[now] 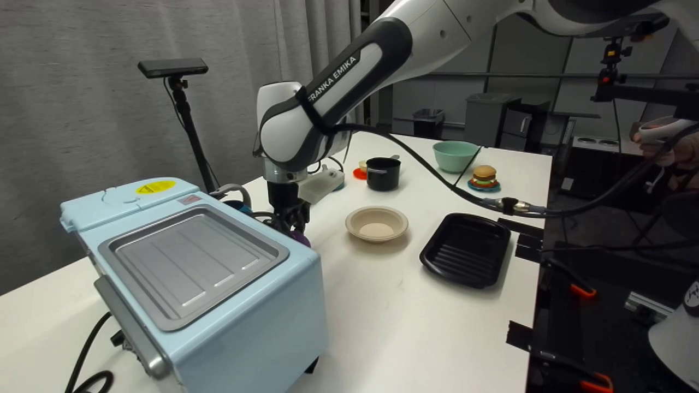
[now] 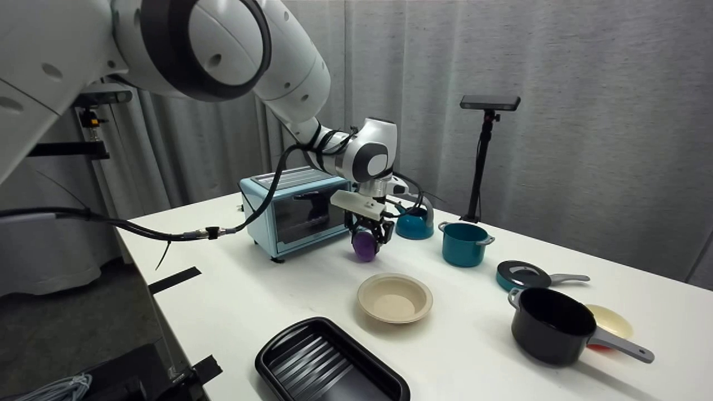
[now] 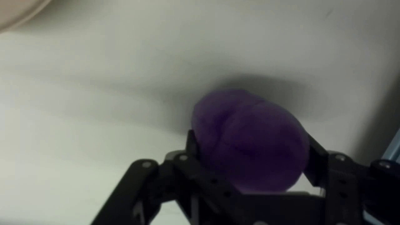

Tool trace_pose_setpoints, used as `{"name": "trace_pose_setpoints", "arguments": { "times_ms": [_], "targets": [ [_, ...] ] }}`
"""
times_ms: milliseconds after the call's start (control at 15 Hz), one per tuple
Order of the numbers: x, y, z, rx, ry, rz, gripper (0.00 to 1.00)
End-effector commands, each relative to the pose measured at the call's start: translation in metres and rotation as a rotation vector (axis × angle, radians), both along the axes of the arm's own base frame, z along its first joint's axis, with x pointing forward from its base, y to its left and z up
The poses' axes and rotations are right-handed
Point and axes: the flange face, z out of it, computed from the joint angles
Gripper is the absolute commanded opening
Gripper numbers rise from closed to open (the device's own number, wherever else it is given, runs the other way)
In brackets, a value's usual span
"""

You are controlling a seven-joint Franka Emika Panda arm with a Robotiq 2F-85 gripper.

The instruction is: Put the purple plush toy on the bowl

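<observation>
The purple plush toy (image 2: 365,246) is a rounded purple lump between the two black fingers of my gripper (image 2: 369,240). It also shows in the wrist view (image 3: 253,134), with a finger against each side. In an exterior view only a small part of the toy (image 1: 300,238) shows past the oven's edge. My gripper (image 3: 250,139) is shut on it, low over the white table; I cannot tell if the toy touches the table. The shallow cream-beige bowl (image 2: 394,301) stands empty a short way off. It also shows in an exterior view (image 1: 377,226), and its rim in the wrist view (image 3: 22,14).
A light blue toaster oven (image 1: 262,327) stands close beside the gripper. A black ridged tray (image 2: 334,362) lies past the bowl. A teal kettle (image 2: 415,225), teal pot (image 2: 463,246), small pan (image 2: 523,275) and black pot (image 2: 548,328) stand around. A green bowl (image 1: 455,157) is farther off.
</observation>
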Motion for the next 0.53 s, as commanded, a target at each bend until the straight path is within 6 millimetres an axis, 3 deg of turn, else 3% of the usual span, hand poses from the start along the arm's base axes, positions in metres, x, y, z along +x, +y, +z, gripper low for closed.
{"name": "trace_pose_setpoints", "arguments": {
  "times_ms": [0, 333, 467],
  "targets": [
    [0.010, 0.011, 0.008, 0.012, -0.002, 0.006, 0.45],
    [0.014, -0.005, 0.052, 0.019, -0.039, -0.001, 0.14],
    [0.012, -0.022, 0.078, 0.008, -0.053, -0.004, 0.08]
  ]
}}
